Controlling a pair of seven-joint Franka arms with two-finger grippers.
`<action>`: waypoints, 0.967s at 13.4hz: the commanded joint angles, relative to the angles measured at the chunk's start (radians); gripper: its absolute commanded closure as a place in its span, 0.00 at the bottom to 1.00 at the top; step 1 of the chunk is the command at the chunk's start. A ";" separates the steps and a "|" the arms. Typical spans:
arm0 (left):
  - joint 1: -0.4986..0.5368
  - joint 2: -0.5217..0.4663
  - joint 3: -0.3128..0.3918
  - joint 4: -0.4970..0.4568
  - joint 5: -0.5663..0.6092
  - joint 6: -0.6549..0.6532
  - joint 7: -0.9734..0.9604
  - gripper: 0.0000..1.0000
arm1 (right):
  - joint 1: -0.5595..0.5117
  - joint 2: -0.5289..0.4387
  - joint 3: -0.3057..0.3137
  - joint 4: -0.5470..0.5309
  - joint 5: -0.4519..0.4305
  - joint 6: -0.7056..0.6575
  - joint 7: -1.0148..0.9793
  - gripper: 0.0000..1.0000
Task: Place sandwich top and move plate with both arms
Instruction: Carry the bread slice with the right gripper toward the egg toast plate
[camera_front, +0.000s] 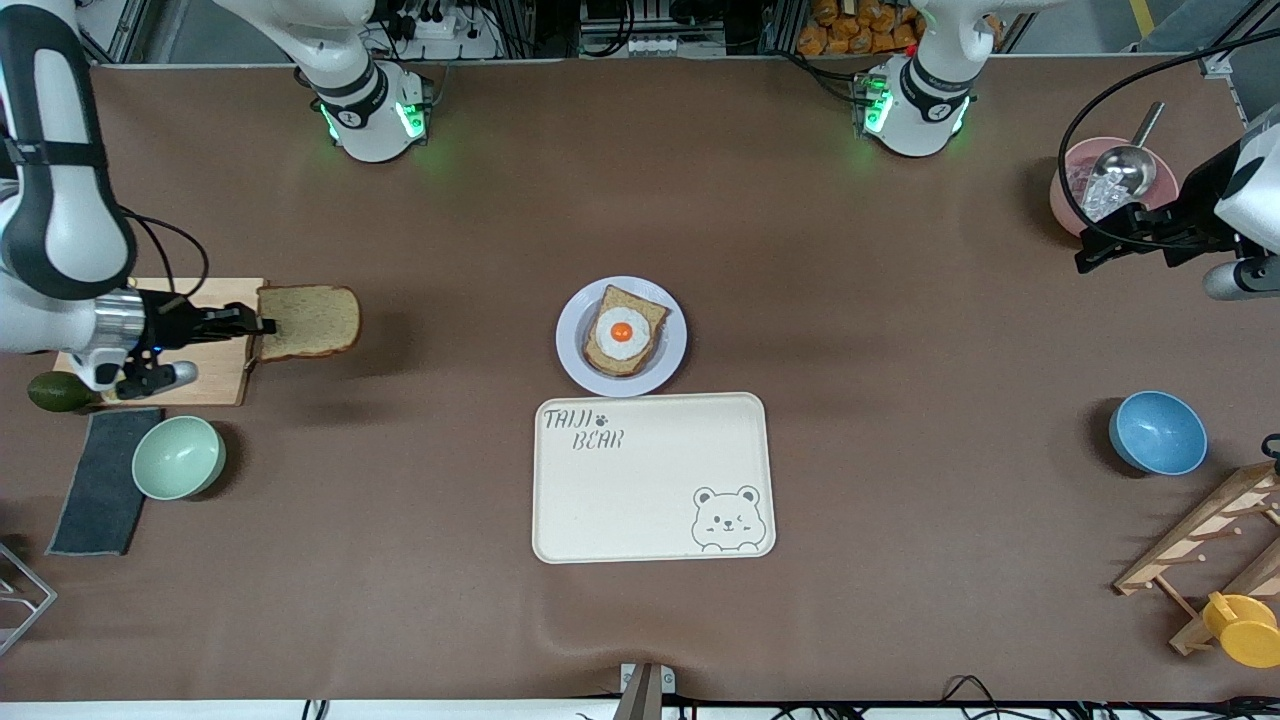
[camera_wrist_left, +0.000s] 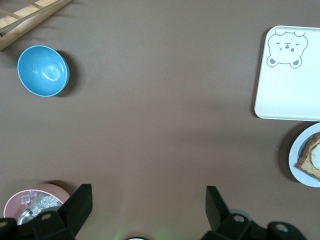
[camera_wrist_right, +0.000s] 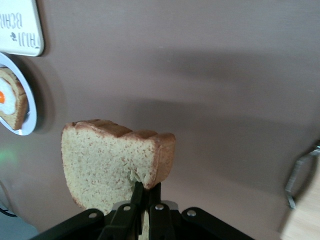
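My right gripper is shut on the edge of the sandwich top, a plain tan slice, and holds it in the air by the wooden cutting board at the right arm's end. In the right wrist view the slice is pinched between the fingertips. The pale plate sits mid-table with the egg-topped bread on it. My left gripper is open and empty, up in the air near the pink bowl; its fingers stand wide apart.
The cream bear tray lies just nearer the front camera than the plate. A green bowl, grey cloth and avocado lie near the cutting board. A blue bowl, wooden rack and yellow cup are at the left arm's end.
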 joint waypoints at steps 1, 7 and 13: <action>0.004 -0.011 0.000 0.000 -0.009 -0.003 -0.004 0.00 | 0.055 -0.031 -0.011 -0.028 0.043 0.014 0.062 1.00; 0.004 -0.011 0.000 0.000 -0.009 -0.003 -0.004 0.00 | 0.159 -0.045 -0.011 -0.083 0.132 0.081 0.131 1.00; 0.004 -0.011 0.000 0.000 -0.010 -0.004 -0.004 0.00 | 0.277 -0.037 -0.011 -0.108 0.201 0.160 0.207 1.00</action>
